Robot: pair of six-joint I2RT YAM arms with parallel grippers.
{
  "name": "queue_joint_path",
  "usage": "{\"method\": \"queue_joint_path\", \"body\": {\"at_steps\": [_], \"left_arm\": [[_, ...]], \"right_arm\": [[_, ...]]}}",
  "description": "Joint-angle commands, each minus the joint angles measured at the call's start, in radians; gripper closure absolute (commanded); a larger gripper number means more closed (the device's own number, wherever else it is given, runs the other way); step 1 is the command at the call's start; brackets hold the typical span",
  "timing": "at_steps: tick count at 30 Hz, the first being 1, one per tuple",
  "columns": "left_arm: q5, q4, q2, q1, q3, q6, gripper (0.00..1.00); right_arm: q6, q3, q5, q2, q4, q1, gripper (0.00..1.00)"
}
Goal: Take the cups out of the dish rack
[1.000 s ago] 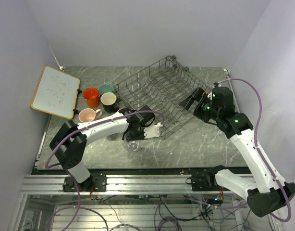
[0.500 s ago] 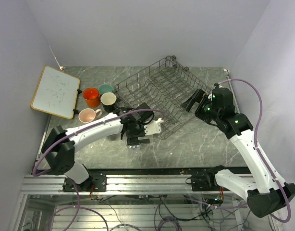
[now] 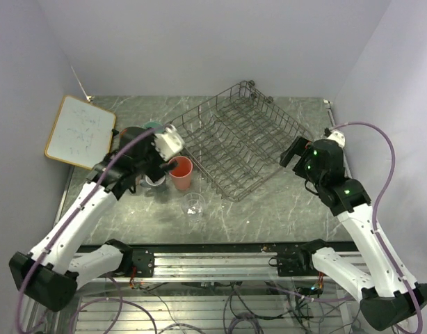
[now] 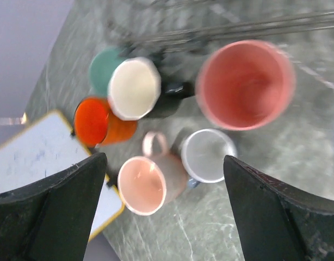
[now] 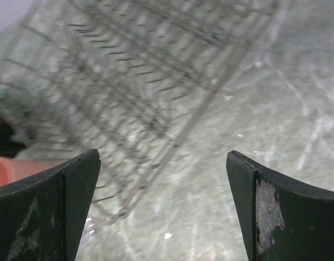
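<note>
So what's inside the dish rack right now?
No cups show inside the dish rack, only bare wires. The left wrist covers its left corner.

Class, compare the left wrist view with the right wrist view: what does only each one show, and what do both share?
Left wrist only: the orange mug, pale pink mug, small grey-blue cup and whiteboard. Right wrist only: the rows of tines inside the dish rack. Both: the pink tumbler, some rack wire and the marble table.
</note>
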Motion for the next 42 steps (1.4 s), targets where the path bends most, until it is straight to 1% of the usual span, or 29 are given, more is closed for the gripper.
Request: {"method": "queue_joint_path", "body": {"at_steps": [1, 3, 4, 6, 8, 9, 13, 15, 16, 19, 23, 25, 29, 31, 33, 36, 40, 42], "left_arm": [[0.163, 0.176, -0.010, 0.275, -0.052, -0.079, 0.01], [0.231, 0.226, -0.038, 0.384, -0.090, -0.135, 0.01], [0.249, 0.255, -0.055, 0.422, -0.118, -0.157, 0.01], [0.240, 0.317, -0.098, 0.469, -0.181, -0.198, 0.01], [0.201, 0.356, -0.141, 0.483, -0.235, -0.233, 0.01], [0.196, 0.352, -0.151, 0.483, -0.250, -0.238, 0.01], [0.193, 0.318, -0.156, 0.483, -0.271, -0.301, 0.01], [0.123, 0.370, -0.168, 0.483, -0.302, -0.424, 0.01], [0.105, 0.395, -0.177, 0.483, -0.323, -0.466, 0.01], [0.144, 0.455, -0.224, 0.485, -0.409, -0.502, 0.01], [0.196, 0.574, -0.288, 0.485, -0.545, -0.496, 0.01], [0.196, 0.632, -0.293, 0.486, -0.606, -0.479, 0.01], [0.164, 0.716, -0.274, 0.493, -0.682, -0.470, 0.01], [0.158, 0.765, -0.282, 0.498, -0.717, -0.501, 0.01], [0.186, 0.790, -0.291, 0.500, -0.751, -0.497, 0.01], [0.189, 0.842, -0.339, 0.500, -0.821, -0.494, 0.01], [0.091, 0.888, -0.471, 0.501, -0.919, -0.535, 0.01], [0.056, 0.881, -0.532, 0.501, -0.947, -0.550, 0.01]], "right_arm": [[-0.047, -0.169, 0.232, -0.018, 0.141, -0.008, 0.00], [-0.091, -0.267, 0.249, -0.049, 0.265, -0.008, 0.00], [-0.084, -0.307, 0.278, -0.059, 0.304, -0.008, 0.00], [-0.146, -0.364, 0.305, -0.071, 0.382, -0.008, 0.00], [-0.218, -0.389, 0.333, -0.060, 0.420, -0.007, 0.00], [-0.230, -0.382, 0.366, -0.044, 0.407, -0.007, 0.00], [-0.217, -0.370, 0.484, 0.037, 0.345, -0.008, 0.00], [-0.217, -0.412, 0.519, 0.015, 0.377, -0.008, 0.00], [-0.233, -0.440, 0.523, -0.015, 0.410, -0.008, 0.00], [-0.289, -0.549, 0.502, -0.150, 0.531, -0.007, 0.00], [-0.403, -0.695, 0.428, -0.320, 0.672, -0.008, 0.00], [-0.442, -0.749, 0.409, -0.399, 0.704, -0.008, 0.00], [-0.465, -0.816, 0.466, -0.541, 0.714, -0.007, 0.00], [-0.506, -0.841, 0.431, -0.583, 0.716, -0.008, 0.00], [-0.530, -0.859, 0.431, -0.583, 0.728, -0.008, 0.00], [-0.452, -0.867, 0.487, -0.512, 0.732, -0.008, 0.00], [-0.499, -0.915, 0.436, -0.404, 0.839, -0.009, 0.00], [-0.479, -0.937, 0.453, -0.381, 0.860, -0.009, 0.00]]}}
